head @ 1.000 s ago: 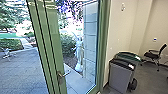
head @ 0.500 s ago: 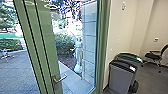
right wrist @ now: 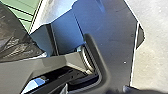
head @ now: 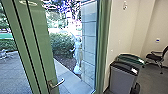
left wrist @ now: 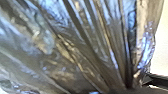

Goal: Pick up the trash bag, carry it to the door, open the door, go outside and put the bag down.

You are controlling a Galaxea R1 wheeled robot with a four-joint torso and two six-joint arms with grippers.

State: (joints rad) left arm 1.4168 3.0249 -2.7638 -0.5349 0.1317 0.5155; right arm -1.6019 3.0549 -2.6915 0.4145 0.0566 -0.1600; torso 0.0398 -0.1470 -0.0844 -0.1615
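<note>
Here's the dark trash bag [left wrist: 82, 50], up close at the left wrist, its plastic drawn into long pleats that run together at the left tool [left wrist: 128, 88]. That looks like a closed grip on the gathered neck, a sensible hold: cinched there, the bag should hang shut and keep its load in. The right tool I can't call, open or closed, though that arm may be kept free for the door. And the green-framed door [head: 41, 45] is right ahead, lever handle [head: 58, 83] close to the robot; whether it's ajar, I can't tell. Paving [head: 12, 67] lies beyond, no bag set down there. Off to the side, the grey bin [head: 122, 78] stands near the wall [head: 125, 32], probably to leave the way through clear.
</note>
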